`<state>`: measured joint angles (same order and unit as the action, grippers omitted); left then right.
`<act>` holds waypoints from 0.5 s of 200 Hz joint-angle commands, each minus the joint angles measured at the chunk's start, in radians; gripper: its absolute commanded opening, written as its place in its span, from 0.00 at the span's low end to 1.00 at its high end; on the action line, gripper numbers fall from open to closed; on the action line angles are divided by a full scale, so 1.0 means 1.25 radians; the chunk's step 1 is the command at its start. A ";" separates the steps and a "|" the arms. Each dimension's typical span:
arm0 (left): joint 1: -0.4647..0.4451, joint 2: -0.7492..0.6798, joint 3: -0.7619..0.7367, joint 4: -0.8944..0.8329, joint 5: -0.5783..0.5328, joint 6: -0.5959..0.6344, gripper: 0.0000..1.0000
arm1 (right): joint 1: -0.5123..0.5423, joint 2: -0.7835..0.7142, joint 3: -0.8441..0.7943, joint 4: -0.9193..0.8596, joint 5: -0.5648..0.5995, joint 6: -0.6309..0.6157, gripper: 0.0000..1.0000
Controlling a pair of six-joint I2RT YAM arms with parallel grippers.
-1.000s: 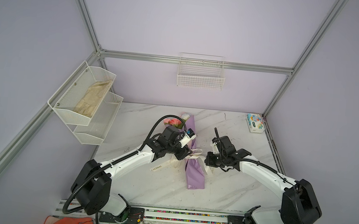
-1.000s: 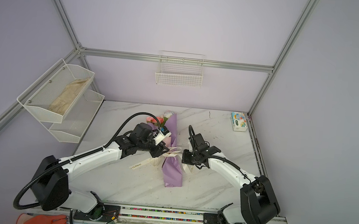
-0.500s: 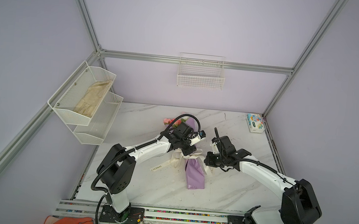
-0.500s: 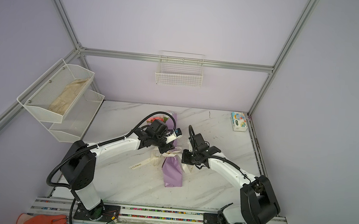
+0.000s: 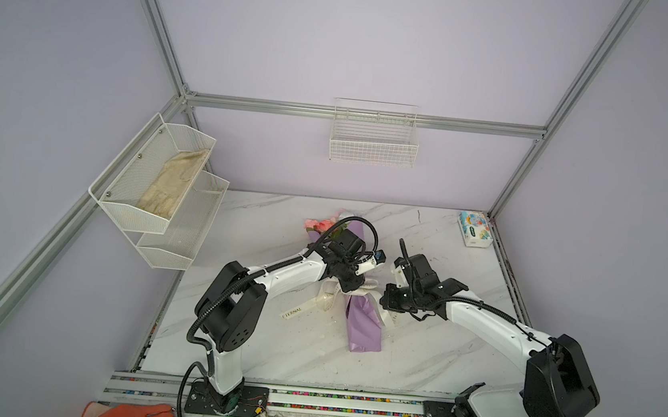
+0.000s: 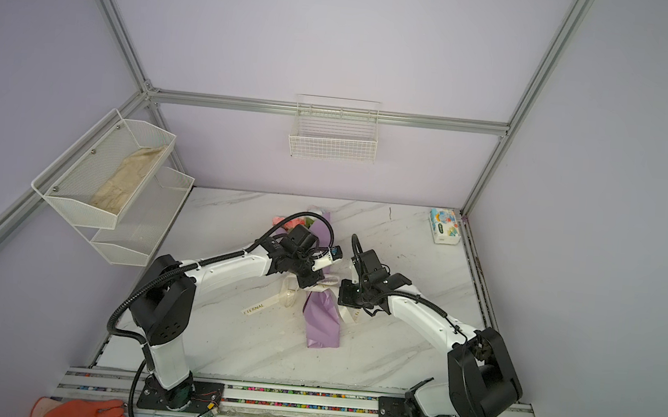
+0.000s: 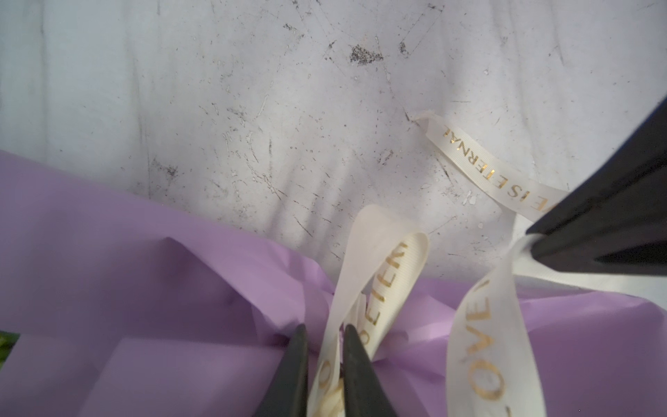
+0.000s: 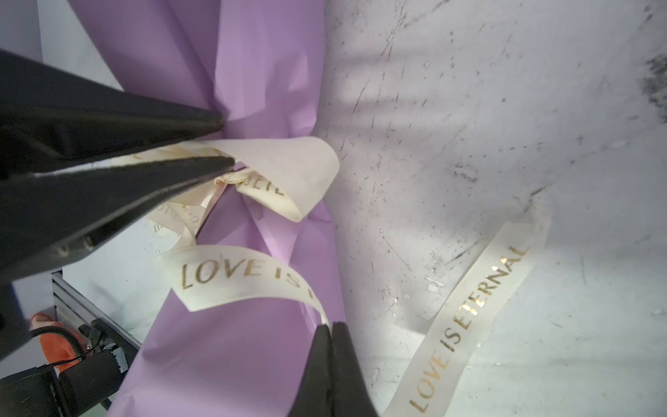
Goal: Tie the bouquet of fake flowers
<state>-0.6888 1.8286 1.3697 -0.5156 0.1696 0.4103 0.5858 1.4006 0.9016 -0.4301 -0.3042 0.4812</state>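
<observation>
i see the bouquet lying flat on the counter in its lilac paper, directly under both sets of jaws. its pink flowers lie beyond the left jaws, and the narrow end of the paper runs back from the jaws toward the arm bases. the cream ribbon is wrapped around the waist of the paper. the left jaws are closing around an upright loop of the ribbon, which shows between the fingers in the left wrist view. the right jaws are closed, fingers nipping a strand that reads "love is". the two sets of jaws sit near each other. one loose ribbon end lies on the counter, on the far side of the bouquet from the right jaws.
</observation>
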 commanded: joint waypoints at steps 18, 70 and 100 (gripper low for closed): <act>-0.011 -0.042 0.057 -0.010 0.006 -0.004 0.00 | 0.003 -0.017 -0.018 0.005 -0.013 0.018 0.00; -0.021 -0.118 -0.015 0.015 0.027 -0.061 0.00 | 0.003 -0.017 -0.047 0.064 -0.061 0.069 0.00; -0.023 -0.148 -0.049 0.021 0.042 -0.085 0.00 | 0.001 -0.046 -0.058 0.098 -0.083 0.098 0.00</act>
<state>-0.7105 1.7012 1.3624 -0.5232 0.1852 0.3504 0.5858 1.3895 0.8421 -0.3630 -0.3714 0.5575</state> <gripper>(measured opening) 0.047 0.048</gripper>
